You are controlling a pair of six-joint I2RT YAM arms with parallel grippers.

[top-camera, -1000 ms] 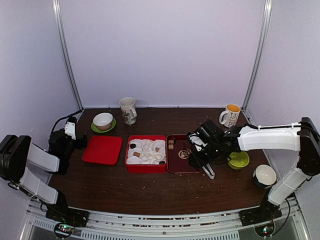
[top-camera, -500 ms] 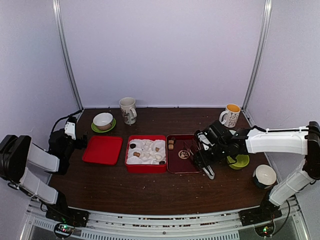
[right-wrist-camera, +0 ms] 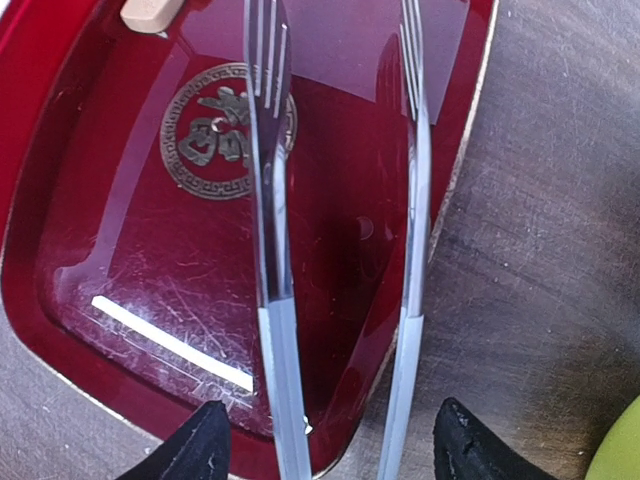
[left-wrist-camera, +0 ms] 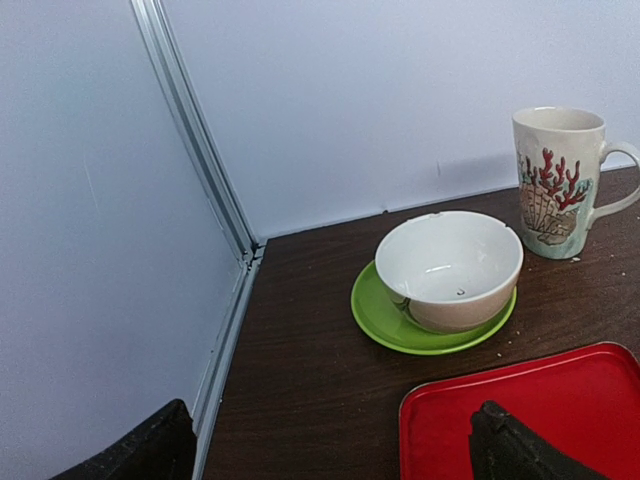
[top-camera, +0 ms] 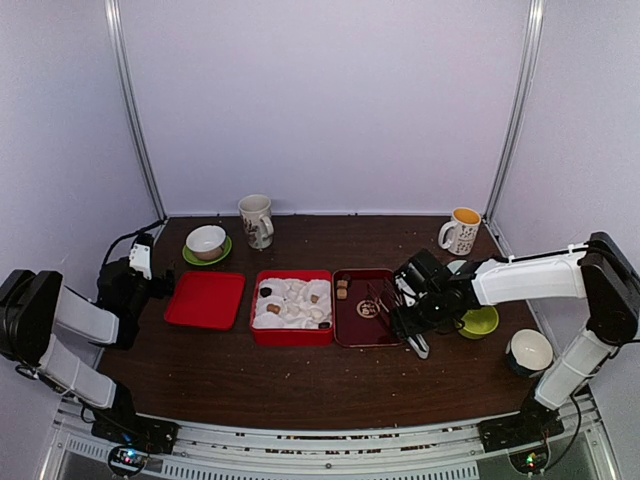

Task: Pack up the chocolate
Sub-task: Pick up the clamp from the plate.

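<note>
Dark wooden desk (top-camera: 300, 385), white walls. At a maroon tray's (right-wrist-camera: 60, 250) edge the right arm's jaws stand apart, straddling metal tongs (right-wrist-camera: 270, 250) without squeezing them — the tongs run lengthwise away from the jaws. Tan chocolate (right-wrist-camera: 150, 12) lies ahead, just left of the prongs. Far off, the left arm's jaws gape, empty — the right arm is nearer.
</note>
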